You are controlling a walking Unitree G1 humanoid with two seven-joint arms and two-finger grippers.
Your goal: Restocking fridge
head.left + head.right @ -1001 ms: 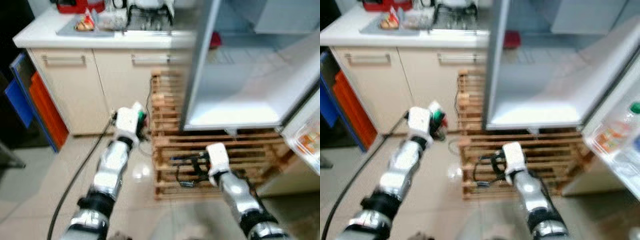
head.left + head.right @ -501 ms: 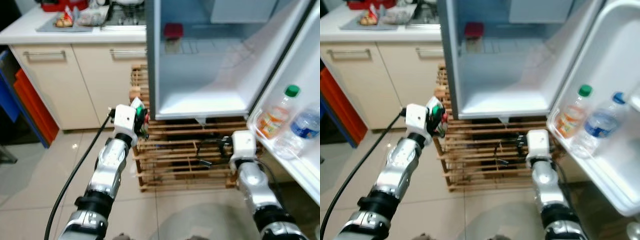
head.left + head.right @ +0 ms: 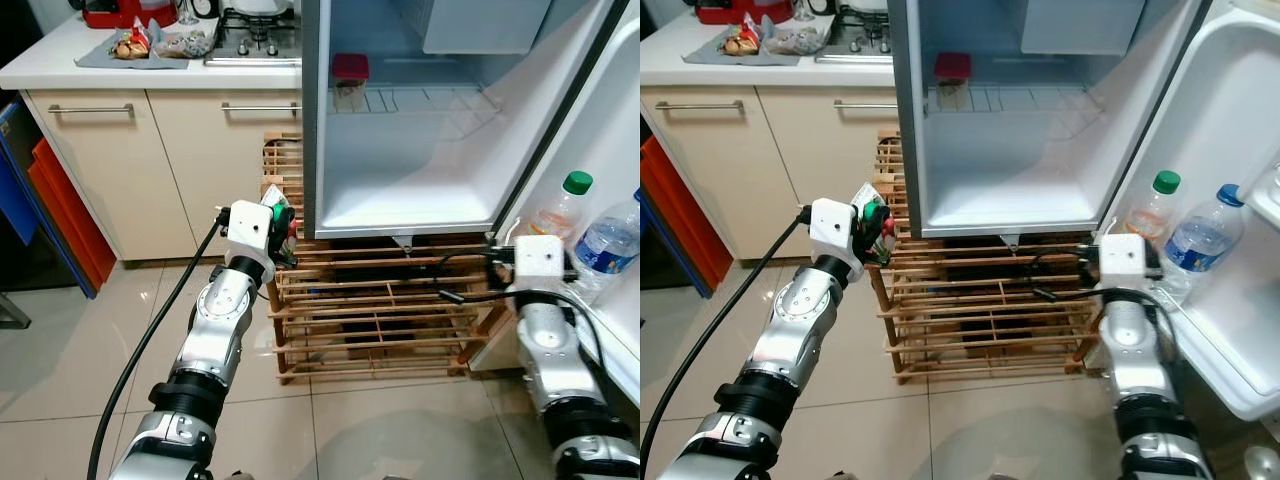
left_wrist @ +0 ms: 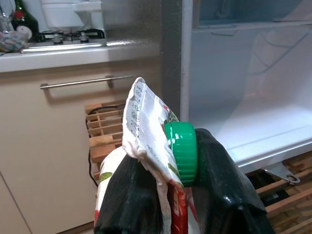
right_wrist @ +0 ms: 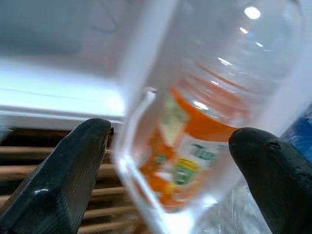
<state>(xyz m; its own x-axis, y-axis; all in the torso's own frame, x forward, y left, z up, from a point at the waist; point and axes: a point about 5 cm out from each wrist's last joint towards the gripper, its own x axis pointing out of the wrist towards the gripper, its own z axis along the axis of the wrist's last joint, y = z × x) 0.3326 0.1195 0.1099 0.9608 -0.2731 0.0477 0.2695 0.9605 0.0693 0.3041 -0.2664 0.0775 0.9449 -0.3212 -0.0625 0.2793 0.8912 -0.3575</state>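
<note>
The fridge [image 3: 400,190] stands open, its lower compartment bare. My left gripper [image 3: 279,221] is shut on a small white printed pouch [image 4: 148,131] with a green screw cap [image 4: 183,153], held just left of the fridge's front edge, above the wooden rack. My right gripper [image 5: 168,146] is open, its two black fingers [image 5: 68,165] on either side of an orange-labelled bottle with a green cap [image 3: 556,215] standing in the door shelf [image 3: 1230,330]. Beside that bottle stands a blue-labelled water bottle [image 3: 610,240].
A red-lidded container [image 3: 350,80] sits on the fridge's wire shelf. Under the fridge is a wooden slatted rack [image 3: 370,310]. Beige cabinets and a counter [image 3: 150,75] with a hob stand to the left. A black cable [image 3: 150,340] trails from my left arm over the tiled floor.
The view has swung right and sharpened. My right arm has moved right and up, from over the wooden rack to the door shelf bottle. The left gripper still holds the pouch.
</note>
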